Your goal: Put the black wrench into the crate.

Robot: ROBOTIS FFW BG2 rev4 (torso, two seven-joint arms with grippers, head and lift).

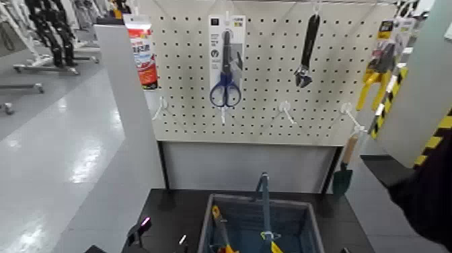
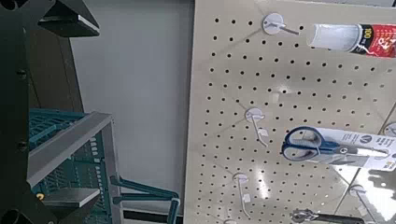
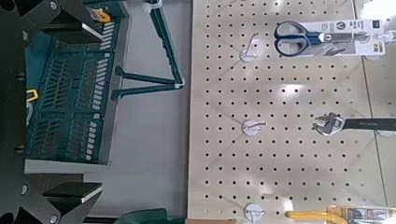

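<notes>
The black wrench (image 1: 307, 50) hangs upright on a peg at the upper right of the pegboard, jaw head down. It also shows in the right wrist view (image 3: 350, 123), and just at the edge of the left wrist view (image 2: 327, 217). The grey-blue crate (image 1: 306, 225) stands on the dark table below the board, its arched handle (image 1: 262, 195) up and yellow-handled tools inside. My right gripper (image 3: 98, 112) is open and empty, facing the crate (image 3: 75, 93) and the board, well short of the wrench. My left gripper (image 2: 93, 110) is open and empty beside the crate (image 2: 65, 140).
The pegboard (image 1: 269, 101) also holds a blue-handled scissors pack (image 1: 225, 60), yellow-handled pliers (image 1: 377, 74), a glue tube (image 1: 142, 50) and several bare hooks. A green trowel (image 1: 343, 176) hangs at the lower right. My right arm (image 1: 430, 195) is dark at the right edge.
</notes>
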